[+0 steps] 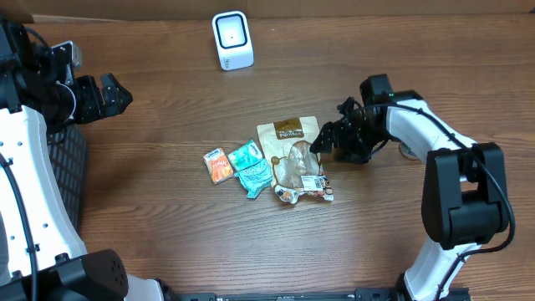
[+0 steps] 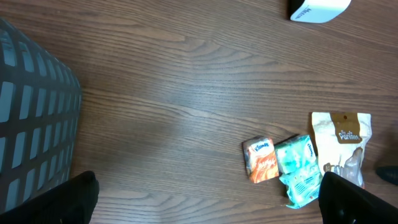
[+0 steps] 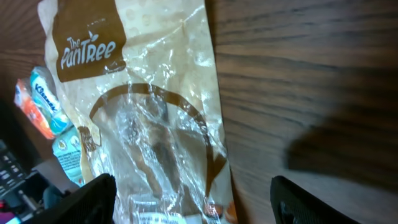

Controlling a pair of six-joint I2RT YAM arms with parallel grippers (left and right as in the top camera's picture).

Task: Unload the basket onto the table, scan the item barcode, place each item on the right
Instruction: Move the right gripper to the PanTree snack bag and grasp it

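the pantree snack bag [image 1: 292, 159] lies mid-tabletop [image 1: 167, 242], with tissue packs [image 1: 238, 167] just beside its left side. the right claw [image 3: 193, 186] hovers at the bag's right side, jaws apart, gripping nothing. the left claw [image 1: 124, 94] gapes wide near the left edge. the scanner [image 1: 232, 39] stands at the far edge.

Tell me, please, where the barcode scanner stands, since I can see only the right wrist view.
Observer: The white scanner stands upright at the far edge of the table, well beyond the top of the snack bag.
Operator: Thank you. Where is the left gripper?
Observer: It hovers open at the far left, near a dark basket.
Operator: And where does my right gripper sit, seen from above?
Observer: At the bag's right edge, roughly level with its middle.
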